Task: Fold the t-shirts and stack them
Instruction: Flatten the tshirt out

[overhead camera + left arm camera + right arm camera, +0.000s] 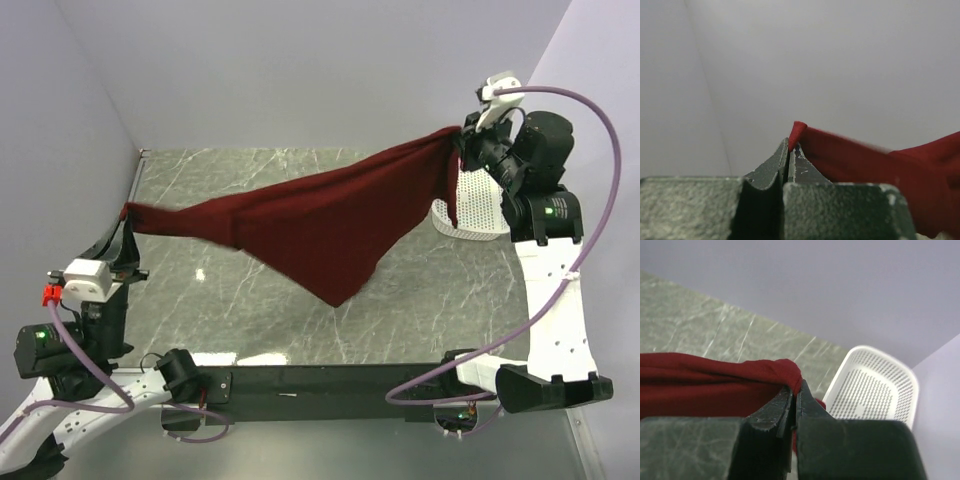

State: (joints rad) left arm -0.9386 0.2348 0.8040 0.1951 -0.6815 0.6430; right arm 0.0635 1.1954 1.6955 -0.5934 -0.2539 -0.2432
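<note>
As both arms hold it aloft, t-shirt (330, 220): dark red, stretched in a sagging sheet above the marble table (220, 300), its lowest fold hanging to a point.
Basket (485, 205): white, perforated, far right, below the right wrist.
Left gripper (128, 212): jaws closed, pinching one corner of the cloth.
Right gripper (465, 135): jaws closed on the opposite, bunched end.
</note>
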